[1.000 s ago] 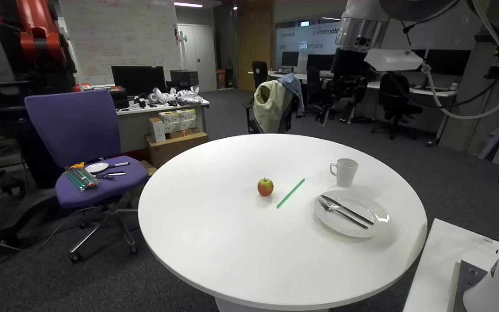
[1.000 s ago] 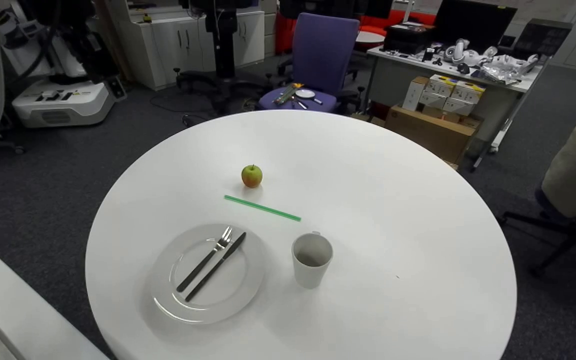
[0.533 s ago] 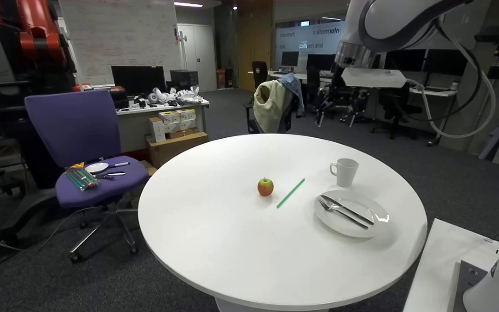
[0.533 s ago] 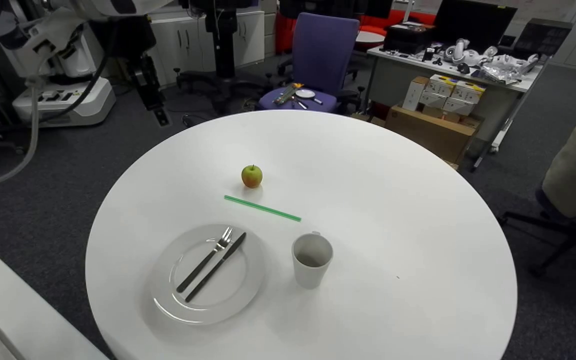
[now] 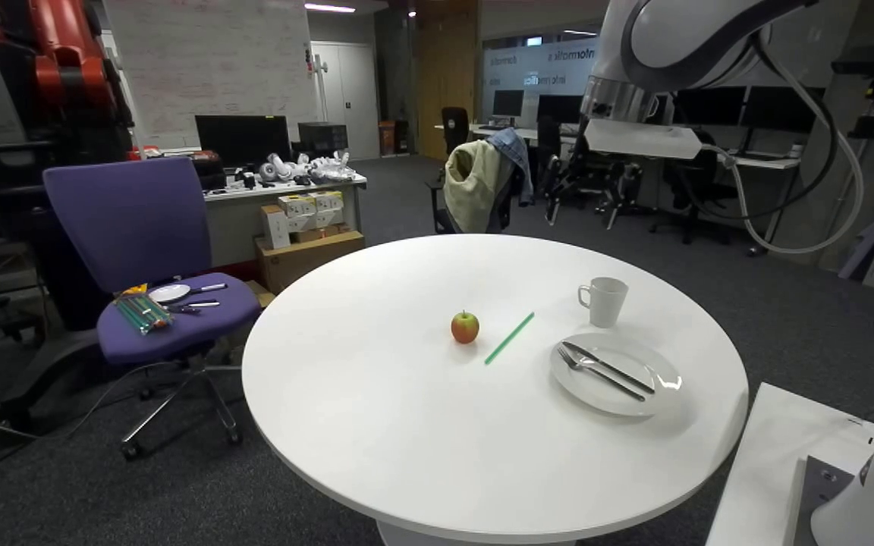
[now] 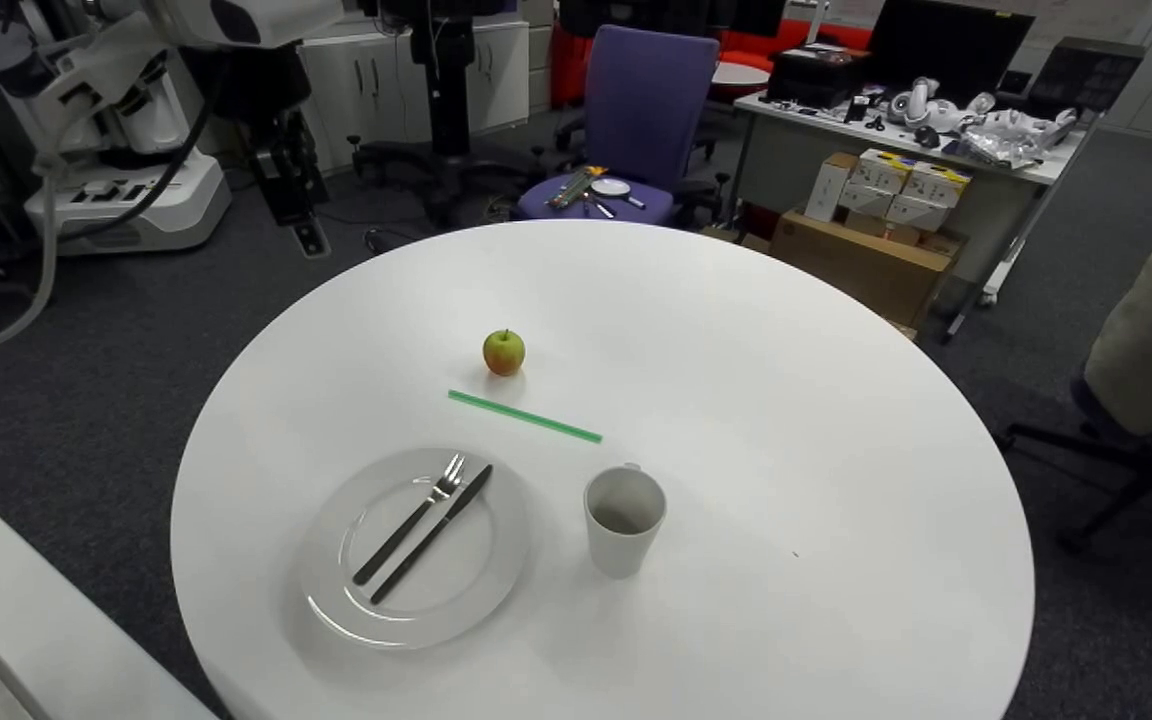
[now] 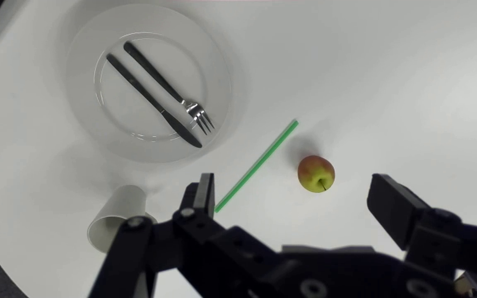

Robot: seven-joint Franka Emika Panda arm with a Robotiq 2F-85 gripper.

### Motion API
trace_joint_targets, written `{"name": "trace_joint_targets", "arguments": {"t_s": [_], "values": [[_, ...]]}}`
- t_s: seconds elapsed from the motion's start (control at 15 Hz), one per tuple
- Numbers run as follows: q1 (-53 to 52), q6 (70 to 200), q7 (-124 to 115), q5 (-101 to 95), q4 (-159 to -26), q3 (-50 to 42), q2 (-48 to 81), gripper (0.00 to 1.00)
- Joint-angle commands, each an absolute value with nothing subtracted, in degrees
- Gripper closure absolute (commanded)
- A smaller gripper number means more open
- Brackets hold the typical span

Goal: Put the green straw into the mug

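Green straw (image 7: 256, 166) lies on a round white table (image 5: 376, 425), purple chair (image 5: 133, 220) nearby on dark carpet (image 5: 255, 493); gripper (image 5: 581, 222) above, spread wide.

All your views share the table (image 7: 387, 62): wrist view steeply down from above, both exterior views slanting across.

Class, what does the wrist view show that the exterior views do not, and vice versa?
Only the wrist view shows the gripper close up, the apple appearing between its open fingers.

Only the exterior views show the purple chair and a black monitor.

All show the gripper, apple, green straw, mug, plate, fork, knife and round table.
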State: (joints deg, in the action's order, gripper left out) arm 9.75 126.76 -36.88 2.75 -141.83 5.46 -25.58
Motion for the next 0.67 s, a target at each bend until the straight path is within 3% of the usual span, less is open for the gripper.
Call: {"name": "trace_joint_targets", "arguments": {"t_s": [0.0,0.6], "values": [[12.23,126.65,-48.42,-1.69,-139.37,7.9,-22.95,0.0],[14.62,133.57,-76.77,-10.47,-133.08,3.26,-8.4,0.0]]}}
